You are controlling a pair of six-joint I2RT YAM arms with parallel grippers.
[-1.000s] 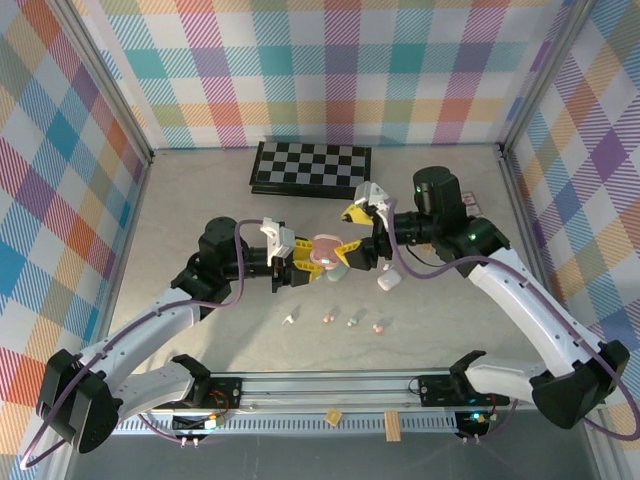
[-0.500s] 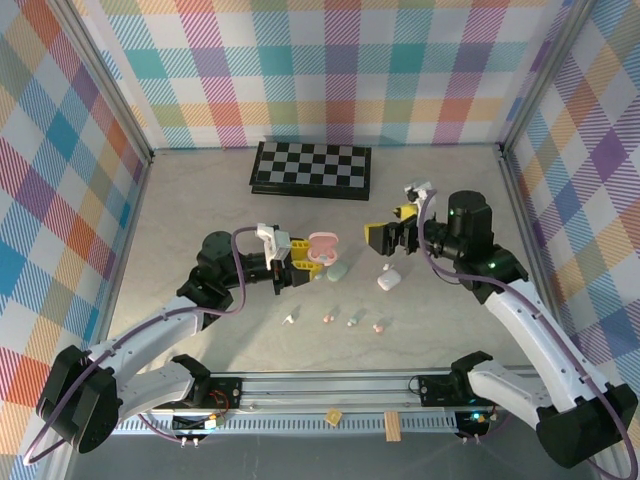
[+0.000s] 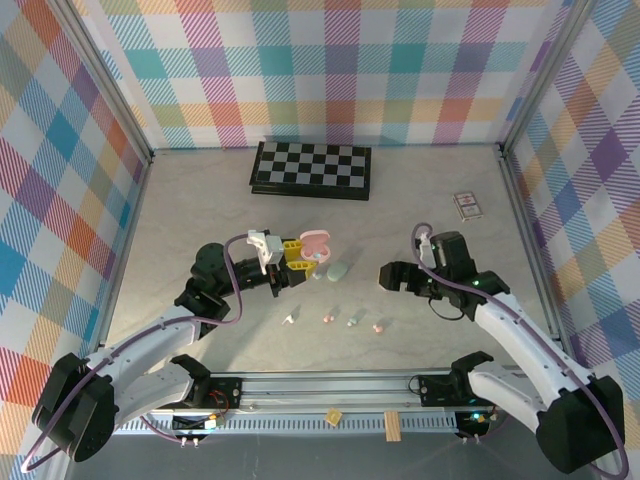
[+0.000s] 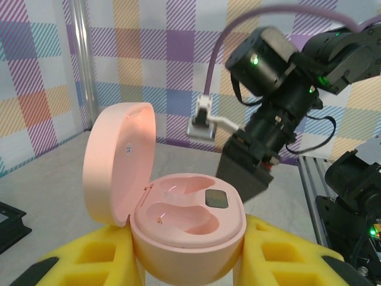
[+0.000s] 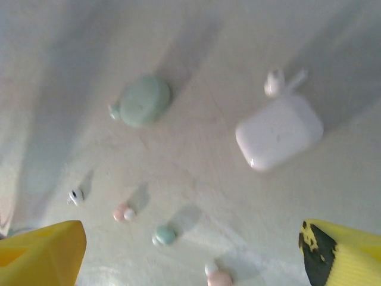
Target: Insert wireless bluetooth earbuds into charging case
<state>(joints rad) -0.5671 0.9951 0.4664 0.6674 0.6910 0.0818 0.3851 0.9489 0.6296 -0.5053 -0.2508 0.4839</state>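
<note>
Left pincer (image 3: 300, 252) is gripping open pink case (image 4: 184, 226), right pincer (image 5: 193, 250) is hovering released; the blurred pink earbud (image 5: 122, 211) at lower left is probably risking skidding off when pinched.

A chessboard (image 3: 310, 170) lay at the table's (image 3: 190, 230) far edge, a small box (image 3: 466, 205) (reddish-topped) well right of it.

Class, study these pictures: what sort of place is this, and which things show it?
Probably a robot test cell, not a home: plaid panels box in the table, a left arm and right arm are bolted to a metal rail, and tiny earbuds lie in a row.
</note>
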